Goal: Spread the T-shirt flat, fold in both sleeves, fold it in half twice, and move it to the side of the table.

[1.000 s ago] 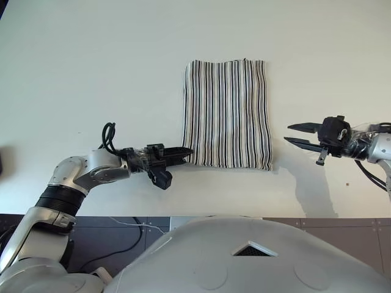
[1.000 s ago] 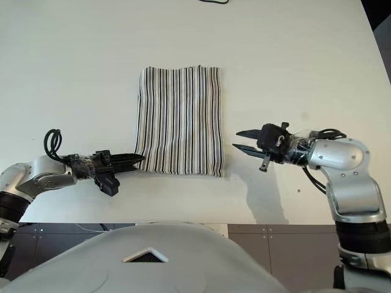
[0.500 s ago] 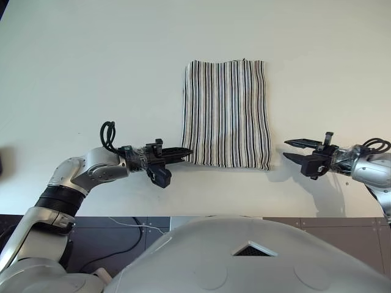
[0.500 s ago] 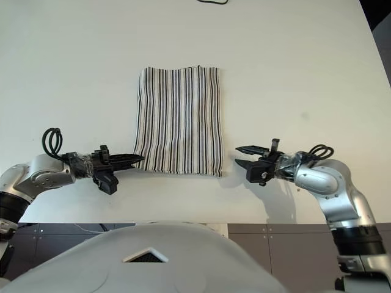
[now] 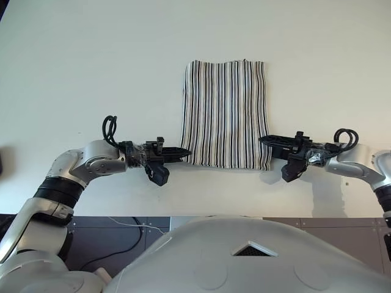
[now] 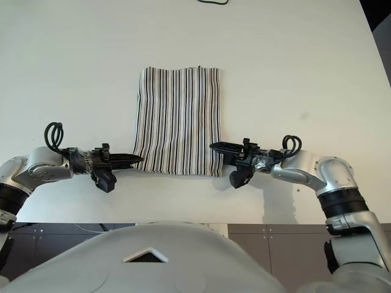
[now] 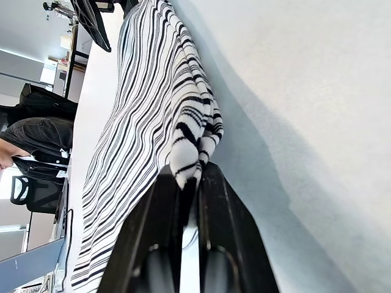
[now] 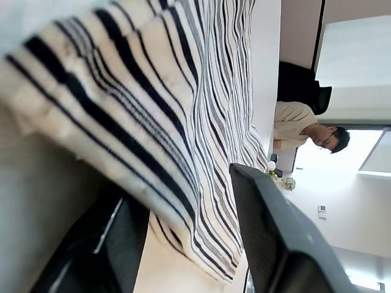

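1. The striped T-shirt point(image 5: 225, 113) lies flat on the white table point(image 5: 91, 61), folded into a tall rectangle. It sits about midway along the table's near edge and a little back from it.
2. The left tool point(image 5: 185, 151) lies low over the table at the shirt's near left corner. Its fingers point(image 7: 223, 232) are pinched narrow on a bunched bit of that corner's cloth.
3. The right tool point(image 5: 264, 140) is at the shirt's near right corner. Its fingers point(image 8: 275, 244) stand apart, with the striped edge in the gap between them, not clamped.
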Tool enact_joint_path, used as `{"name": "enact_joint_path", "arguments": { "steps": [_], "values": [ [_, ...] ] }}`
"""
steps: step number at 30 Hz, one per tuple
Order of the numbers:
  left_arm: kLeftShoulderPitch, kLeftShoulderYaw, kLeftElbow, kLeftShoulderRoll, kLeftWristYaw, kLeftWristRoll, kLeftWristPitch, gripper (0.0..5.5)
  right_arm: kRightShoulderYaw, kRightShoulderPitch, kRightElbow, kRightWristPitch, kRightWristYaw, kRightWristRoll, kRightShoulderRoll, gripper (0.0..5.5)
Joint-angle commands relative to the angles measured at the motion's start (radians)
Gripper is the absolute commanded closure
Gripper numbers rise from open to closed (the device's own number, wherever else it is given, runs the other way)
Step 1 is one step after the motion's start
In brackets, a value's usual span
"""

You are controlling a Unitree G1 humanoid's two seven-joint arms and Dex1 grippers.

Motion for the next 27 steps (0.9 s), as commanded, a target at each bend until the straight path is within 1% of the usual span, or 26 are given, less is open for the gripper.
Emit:
{"name": "enact_joint_path", "arguments": {
  "steps": [1, 4, 8, 12, 17, 18, 19, 20, 27],
  "values": [
    [-0.002, -0.026, 0.037, 0.007, -0.04, 0.029, 0.008, 5.38, 0.092, -0.029, 0.05, 0.006, -0.042, -0.119, 0.022, 3.26],
    [-0.018, -0.033, 0.048, 0.002, -0.049, 0.028, 0.001, 5.38, 0.136, -0.026, 0.034, 0.008, -0.087, -0.145, 0.024, 3.26],
    [-0.024, -0.034, 0.058, 0.005, -0.053, 0.024, -0.005, 5.38, 0.165, 0.011, 0.01, 0.013, -0.147, -0.167, -0.015, 3.26],
    [-0.016, -0.029, 0.061, 0.007, -0.051, 0.024, -0.004, 5.38, 0.169, 0.046, -0.027, 0.025, -0.175, -0.153, -0.046, 3.26],
    [-0.026, -0.027, 0.07, 0.003, -0.047, 0.032, -0.009, 5.38, 0.173, 0.052, -0.039, 0.049, -0.18, -0.143, -0.048, 3.26],
    [-0.027, -0.026, 0.07, 0.002, -0.046, 0.033, -0.01, 5.38, 0.176, 0.054, -0.039, 0.051, -0.176, -0.138, -0.048, 3.44],
    [-0.026, -0.026, 0.07, 0.003, -0.046, 0.033, -0.012, 5.38, 0.18, 0.057, -0.036, 0.054, -0.17, -0.133, -0.049, 3.52],
    [-0.024, -0.026, 0.069, 0.005, -0.046, 0.033, -0.014, 5.38, 0.182, 0.06, -0.035, 0.057, -0.166, -0.129, -0.049, 3.8],
    [-0.004, -0.026, 0.051, 0.013, -0.052, 0.018, -0.019, 5.38, 0.2, 0.06, -0.031, 0.064, -0.126, -0.09, -0.051, 4.77]
  ]
}}
